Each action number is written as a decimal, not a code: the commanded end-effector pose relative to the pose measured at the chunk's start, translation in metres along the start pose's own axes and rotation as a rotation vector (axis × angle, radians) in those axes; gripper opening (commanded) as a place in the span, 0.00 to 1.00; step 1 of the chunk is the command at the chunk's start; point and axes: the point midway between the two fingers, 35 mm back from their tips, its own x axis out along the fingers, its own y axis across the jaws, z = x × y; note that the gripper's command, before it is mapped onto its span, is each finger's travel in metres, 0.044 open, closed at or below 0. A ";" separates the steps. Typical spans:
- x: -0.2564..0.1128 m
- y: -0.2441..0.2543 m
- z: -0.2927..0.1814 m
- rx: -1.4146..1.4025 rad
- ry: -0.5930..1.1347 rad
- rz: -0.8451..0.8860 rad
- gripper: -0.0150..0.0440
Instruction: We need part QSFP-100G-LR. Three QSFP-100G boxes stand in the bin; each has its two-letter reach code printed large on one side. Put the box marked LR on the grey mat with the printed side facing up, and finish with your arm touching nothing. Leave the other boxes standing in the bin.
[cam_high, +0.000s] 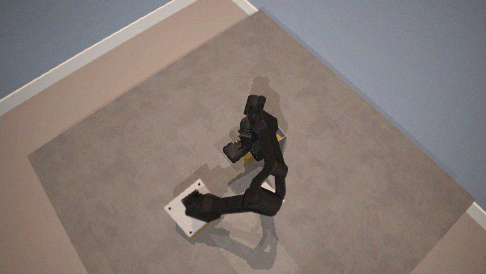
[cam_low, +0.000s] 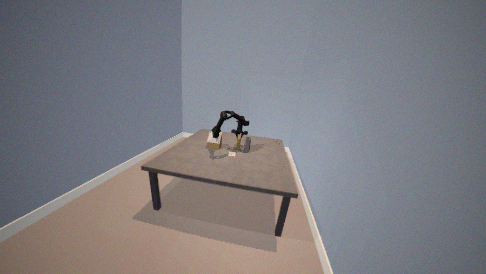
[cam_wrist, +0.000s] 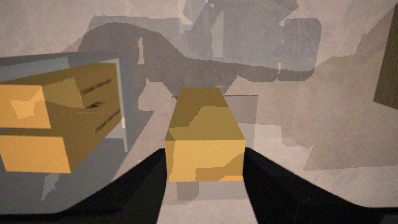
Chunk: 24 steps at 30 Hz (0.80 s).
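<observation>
Six-joint arm: matte black throughout, with slender, angular links and bulkier, blocky joint housings. Gripper: likewise black; its two fingers, at the lower left and lower right of the wrist frame, are smooth-faced and taper to narrow tips.
</observation>
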 end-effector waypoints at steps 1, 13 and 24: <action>0.001 -0.007 -0.008 -0.004 0.000 -0.005 0.51; 0.004 -0.017 -0.018 -0.011 -0.003 -0.005 0.51; 0.016 -0.017 -0.018 -0.011 -0.003 -0.005 0.51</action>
